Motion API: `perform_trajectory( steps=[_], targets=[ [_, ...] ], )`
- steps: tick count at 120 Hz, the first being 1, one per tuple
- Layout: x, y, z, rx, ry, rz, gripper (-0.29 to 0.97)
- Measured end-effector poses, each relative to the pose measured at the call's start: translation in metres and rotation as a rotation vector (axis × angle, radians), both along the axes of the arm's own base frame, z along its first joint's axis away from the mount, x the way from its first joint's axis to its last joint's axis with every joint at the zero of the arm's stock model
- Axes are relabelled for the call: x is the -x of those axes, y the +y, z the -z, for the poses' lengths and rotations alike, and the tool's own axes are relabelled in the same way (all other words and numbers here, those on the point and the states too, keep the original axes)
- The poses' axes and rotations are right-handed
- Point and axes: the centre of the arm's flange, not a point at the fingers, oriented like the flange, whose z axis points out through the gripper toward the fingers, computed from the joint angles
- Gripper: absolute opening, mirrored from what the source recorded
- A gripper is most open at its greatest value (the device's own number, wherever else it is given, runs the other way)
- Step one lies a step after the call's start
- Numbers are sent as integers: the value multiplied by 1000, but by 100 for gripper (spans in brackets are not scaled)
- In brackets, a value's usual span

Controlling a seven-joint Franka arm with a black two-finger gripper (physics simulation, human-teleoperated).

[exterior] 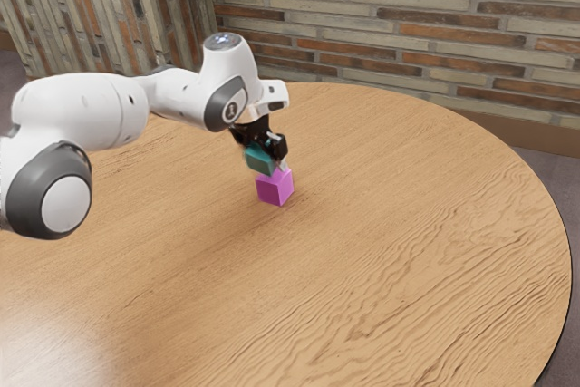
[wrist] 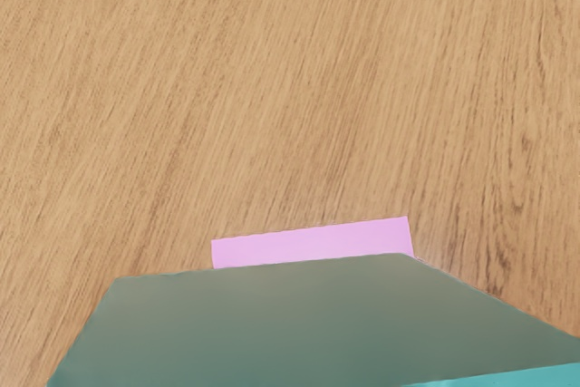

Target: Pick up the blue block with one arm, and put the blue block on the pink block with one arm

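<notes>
Arm (exterior: 109,124) reaches in from the exterior view's left over the round wooden tabletop (exterior: 408,251). Pincer (exterior: 262,153) pinches the teal-blue block (exterior: 259,162) from two sides, directly over the pink block (exterior: 275,188) and offset slightly leftward. Whether the blocks touch, I cannot tell.

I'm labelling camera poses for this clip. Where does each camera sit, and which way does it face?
Exterior view: beside the table, facing across it toward the brick wall; shows the white arm and gripper holding the blue block.
Wrist view: on the hand, looking down past the blue block at the pink block and table.
Shared: both blocks, the table.
</notes>
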Motion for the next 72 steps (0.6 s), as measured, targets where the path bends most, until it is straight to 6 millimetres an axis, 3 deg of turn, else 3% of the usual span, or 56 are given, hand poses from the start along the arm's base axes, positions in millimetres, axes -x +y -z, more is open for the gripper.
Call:
perform_trajectory(
  steps=[21, 36, 66, 72],
  targets=[
    [-13, -3, 9, 10, -12, 6, 20],
    [-12, 2, 16, 44, 2, -1, 34],
    [-11, -9, -2, 71, -9, 52, 56],
    [-7, -6, -17, 63, -16, 57, 59]
  ],
)
